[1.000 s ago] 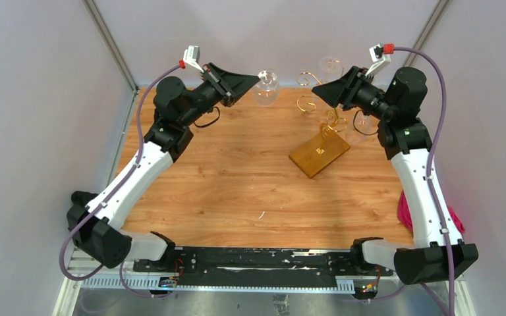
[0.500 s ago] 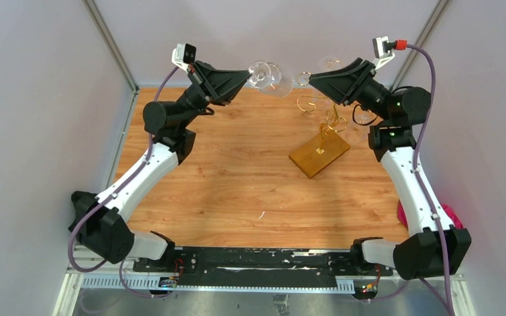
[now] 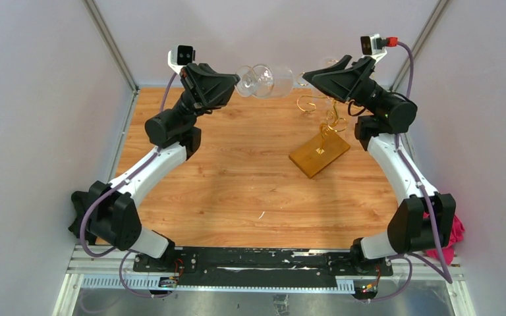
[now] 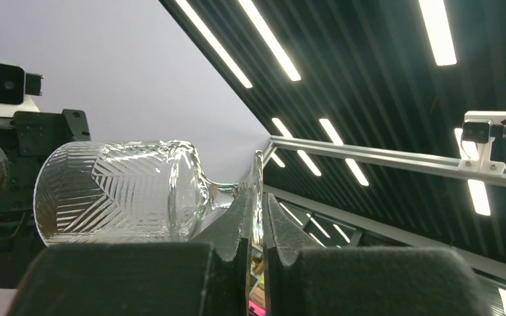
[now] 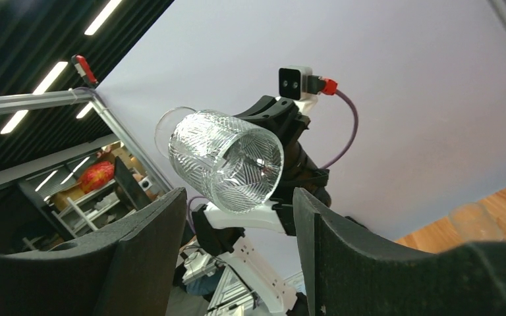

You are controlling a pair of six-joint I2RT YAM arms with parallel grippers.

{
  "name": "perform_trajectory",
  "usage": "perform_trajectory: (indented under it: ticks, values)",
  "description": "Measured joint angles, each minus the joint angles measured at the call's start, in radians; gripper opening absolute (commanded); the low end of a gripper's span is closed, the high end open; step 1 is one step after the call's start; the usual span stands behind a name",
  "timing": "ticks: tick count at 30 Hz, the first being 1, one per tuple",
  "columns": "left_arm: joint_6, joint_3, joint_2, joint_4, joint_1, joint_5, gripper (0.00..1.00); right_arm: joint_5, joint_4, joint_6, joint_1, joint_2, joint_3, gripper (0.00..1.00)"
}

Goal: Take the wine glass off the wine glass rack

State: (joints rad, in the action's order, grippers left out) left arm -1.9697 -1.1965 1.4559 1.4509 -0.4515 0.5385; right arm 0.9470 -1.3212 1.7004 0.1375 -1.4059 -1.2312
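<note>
A clear cut-pattern wine glass point(image 3: 271, 80) hangs sideways in the air above the table's far edge. My left gripper point(image 3: 241, 80) is shut on its foot. In the left wrist view the thin foot disc sits between the pads of the left gripper point(image 4: 258, 209), and the bowl of the wine glass point(image 4: 118, 192) points left. My right gripper point(image 3: 305, 78) faces the bowl's mouth, open and apart from it. In the right wrist view the wine glass point(image 5: 227, 161) sits just beyond the spread fingers of the right gripper point(image 5: 237, 197). The gold wine glass rack point(image 3: 331, 120) stands on its amber base point(image 3: 319, 156), below the right gripper.
A pink cloth point(image 3: 458, 227) lies at the table's right edge beside the right arm. Metal frame posts point(image 3: 109, 43) rise at the back corners. A faint clear glass shape point(image 5: 474, 217) shows low at the right over the wooden table point(image 3: 237, 171).
Both arms rose. The left gripper lifted the glass and tipped it sideways toward the right. The right gripper swung up to face it and its jaws spread wider.
</note>
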Motion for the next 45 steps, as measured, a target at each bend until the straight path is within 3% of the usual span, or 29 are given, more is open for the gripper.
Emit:
perform_trajectory:
  ticks: [19,26,37,41,45]
  values:
    - [-0.005,-0.012,0.040,0.038,0.000,0.002,0.00,0.013,-0.048,0.017,0.243,-0.079,-0.121,0.56]
    - [-0.005,-0.012,0.041,0.042,0.002,-0.002,0.00,-0.036,-0.158,0.112,0.297,-0.188,-0.188,0.44]
    - [-0.018,-0.007,0.043,0.059,0.009,-0.009,0.00,-0.080,-0.211,0.119,0.335,-0.173,-0.219,0.01]
    - [-0.018,-0.004,0.043,0.059,0.009,-0.010,0.00,-0.083,-0.204,0.114,0.336,-0.170,-0.216,0.00]
    - [-0.017,-0.002,0.043,0.059,0.009,-0.009,0.12,-0.079,-0.162,0.084,0.336,-0.145,-0.207,0.00]
